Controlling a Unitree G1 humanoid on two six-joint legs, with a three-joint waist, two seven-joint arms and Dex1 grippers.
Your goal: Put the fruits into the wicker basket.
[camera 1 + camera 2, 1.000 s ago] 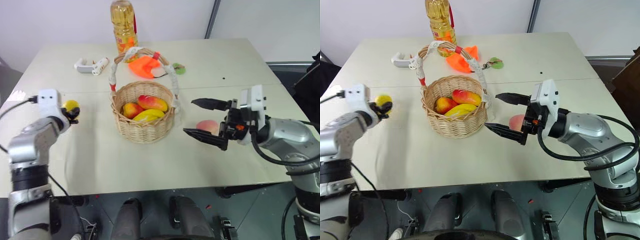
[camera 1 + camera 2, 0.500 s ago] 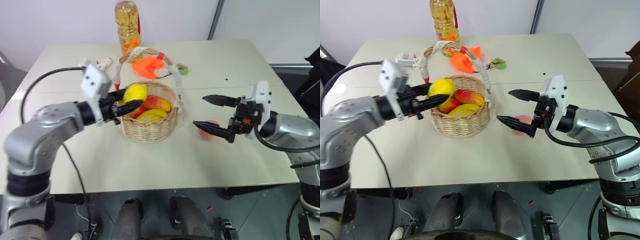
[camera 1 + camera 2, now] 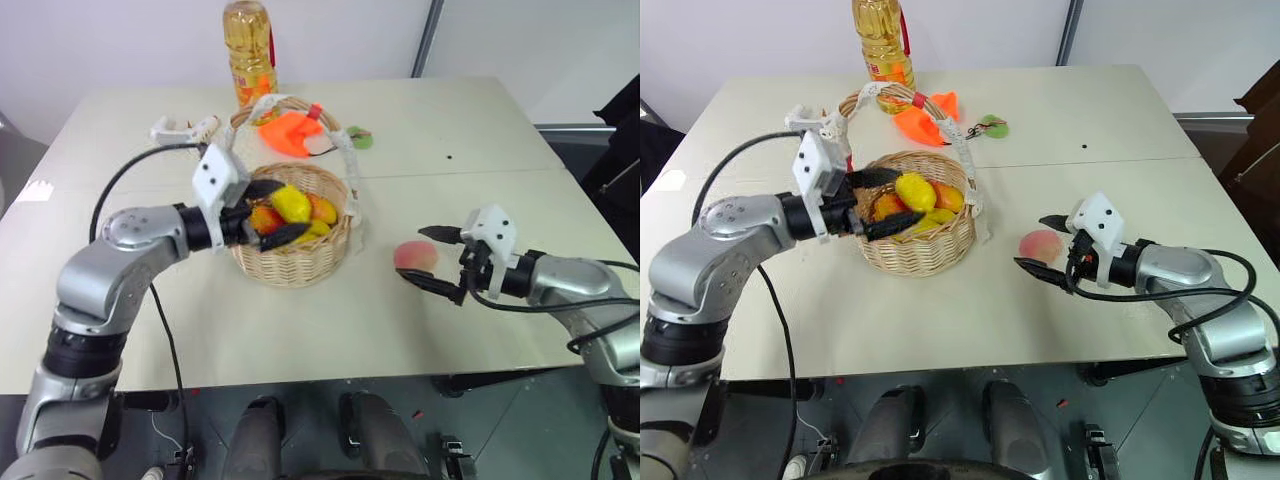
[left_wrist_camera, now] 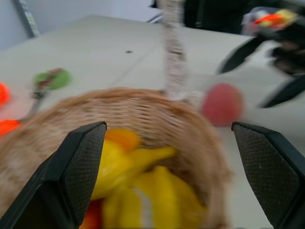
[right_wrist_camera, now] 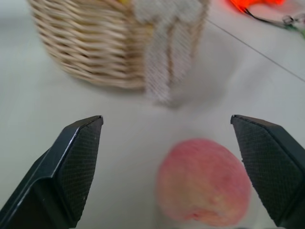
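The left hand [image 3: 268,212] is hanging open over the basket [image 3: 290,262], the lemon [image 3: 291,203] lying among the mangoes [image 3: 322,210] — small, firm, bumpy. The peach [image 3: 416,257] is sitting on the tabletop [image 3: 300,330] between the right hand's [image 3: 428,258] spread fingers — probably soft and smooth, best pinched across its middle. The bottle's [image 3: 250,52] label is unreadable.

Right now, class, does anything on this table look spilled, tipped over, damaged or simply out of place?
Nothing looks spilled, tipped or broken. The basket stands upright with the lemon on top of its fruit. One thing is out of place: the peach sits on the table beside the basket, between the open right gripper's fingers.
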